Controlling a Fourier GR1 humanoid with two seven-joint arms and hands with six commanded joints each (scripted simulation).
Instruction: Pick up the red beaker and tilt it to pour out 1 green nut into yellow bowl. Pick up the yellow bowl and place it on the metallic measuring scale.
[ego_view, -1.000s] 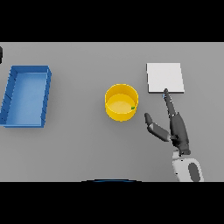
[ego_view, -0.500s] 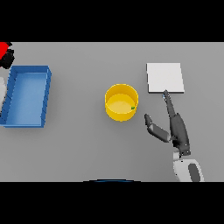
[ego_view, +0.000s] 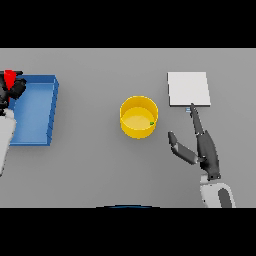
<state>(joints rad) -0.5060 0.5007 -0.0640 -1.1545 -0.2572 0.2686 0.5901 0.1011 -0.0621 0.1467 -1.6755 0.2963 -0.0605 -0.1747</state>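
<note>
My left hand (ego_view: 12, 90) is curled round the red beaker (ego_view: 9, 77) way left of the yellow bowl (ego_view: 138, 117), right hand (ego_view: 206, 150) spread open just right of it.

The worktop (ego_view: 100, 170) is a flat, even grey with no pattern. The bowl (ego_view: 138, 117) is bright yellow, a shade paler on its inside floor, and the nut (ego_view: 152, 123) in it is a small green speck against that yellow. The scale (ego_view: 188, 89) is a plain pale silver-white square with a thin darker edge along its bottom. The tray (ego_view: 35, 109) is solid blue, its rim a little deeper in tone. The beaker (ego_view: 10, 77) is vivid red. The left hand (ego_view: 12, 91) is near black, the right hand (ego_view: 202, 147) dark grey, each on a white and grey forearm.
</note>
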